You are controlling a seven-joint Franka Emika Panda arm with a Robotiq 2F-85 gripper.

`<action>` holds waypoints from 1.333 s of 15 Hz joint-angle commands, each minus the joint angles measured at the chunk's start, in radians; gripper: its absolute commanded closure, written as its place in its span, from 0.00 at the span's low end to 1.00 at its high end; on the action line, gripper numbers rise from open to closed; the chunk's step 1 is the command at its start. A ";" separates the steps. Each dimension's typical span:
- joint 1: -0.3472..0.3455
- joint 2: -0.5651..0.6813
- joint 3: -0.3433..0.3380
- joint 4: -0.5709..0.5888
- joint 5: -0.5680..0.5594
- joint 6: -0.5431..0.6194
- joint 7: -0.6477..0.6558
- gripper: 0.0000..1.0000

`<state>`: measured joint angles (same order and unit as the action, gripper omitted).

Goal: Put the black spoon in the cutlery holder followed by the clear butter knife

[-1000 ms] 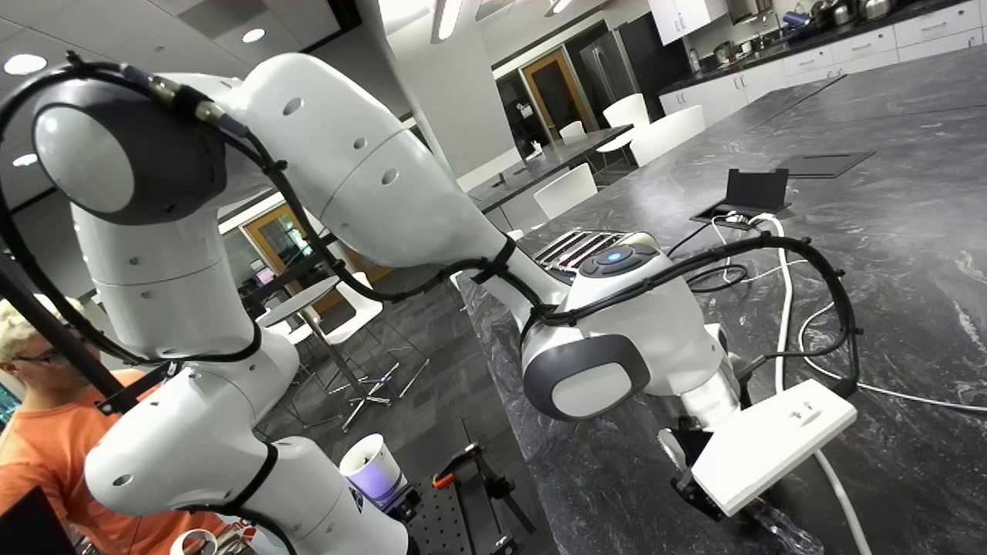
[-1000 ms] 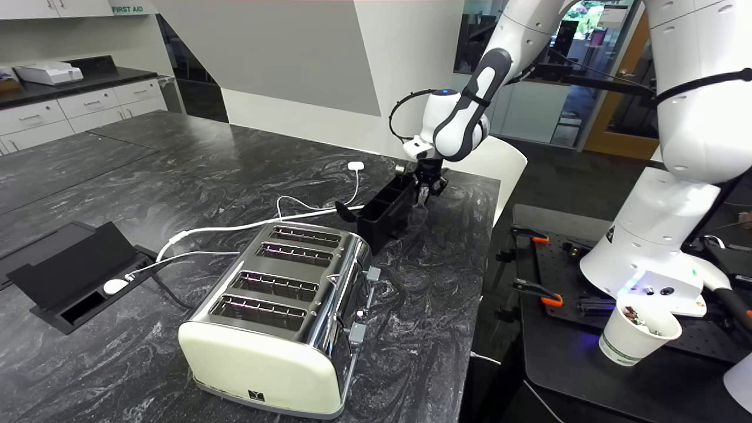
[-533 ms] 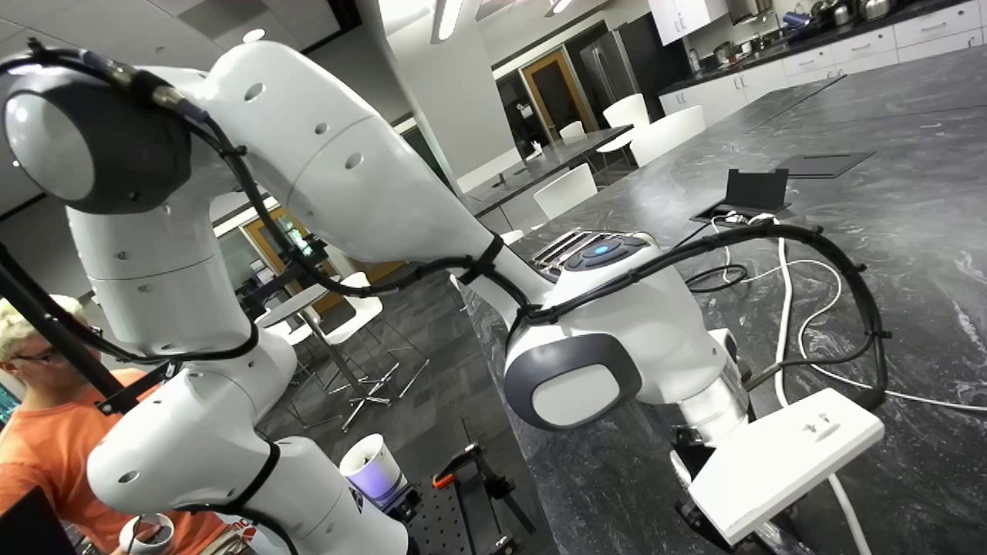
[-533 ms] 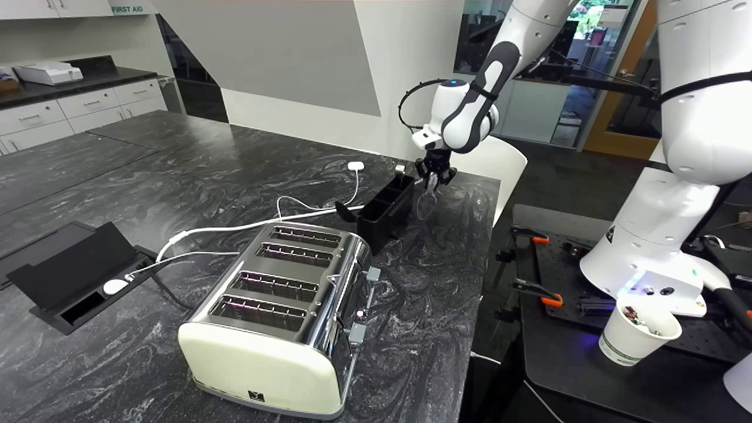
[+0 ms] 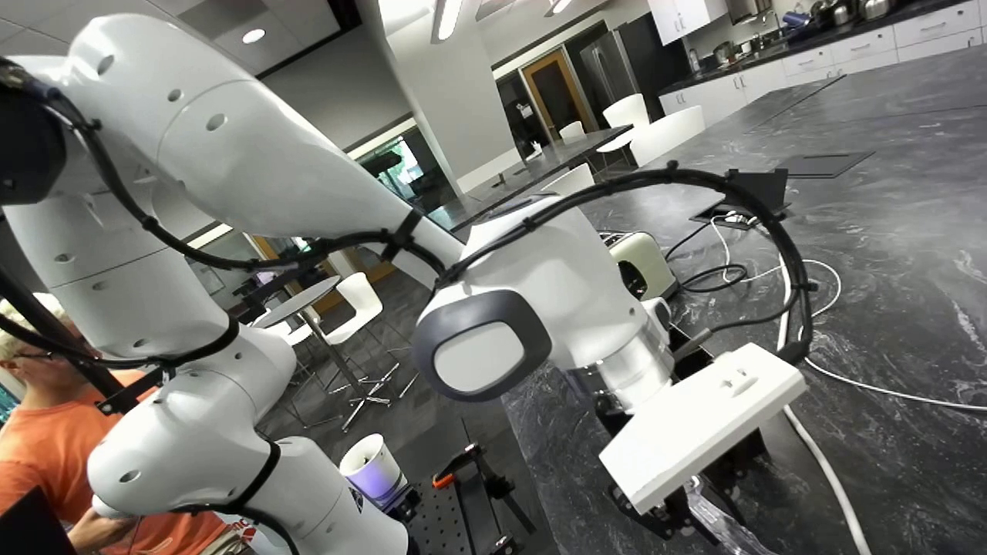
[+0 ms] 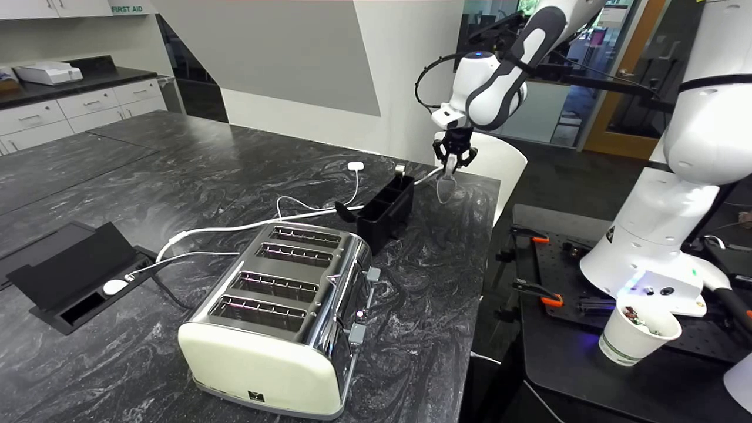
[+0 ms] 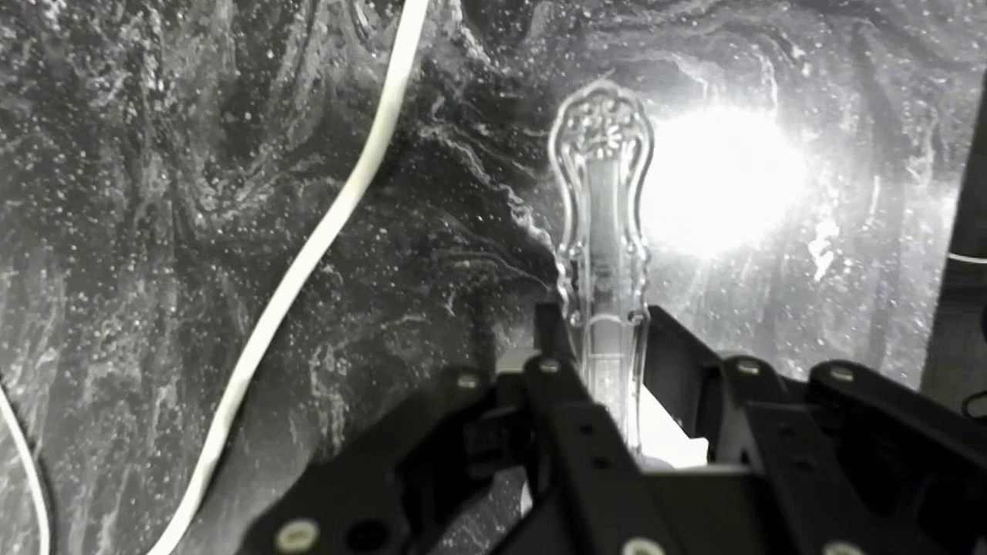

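The clear butter knife (image 7: 605, 223) is in the gripper (image 7: 603, 317) — two fingers (image 7: 551, 331) pinch the handle, one on each side. In the wrist view the fancy end sticks out past the fingers; in an exterior view the round end shows under the gripper. The arm (image 5: 285, 158) goes up high, bends, then slopes down, with the gripper pointing at the counter (image 6: 423, 305) below. A white cable (image 7: 321, 231) runs on the gripper's left in the wrist view. Near the gripper, on its left in an exterior view, stands the cutlery holder (image 6: 390, 222) — the knife is outside it. Farther from the gripper is the toaster (image 6: 276, 329).
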<state>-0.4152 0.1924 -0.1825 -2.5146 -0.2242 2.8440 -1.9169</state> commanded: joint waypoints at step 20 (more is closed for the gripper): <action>0.497 -0.485 -0.186 -0.121 1.190 -0.440 -0.219 0.93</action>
<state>0.0072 -0.3425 -0.3150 -2.6586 0.7709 2.3540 -2.0413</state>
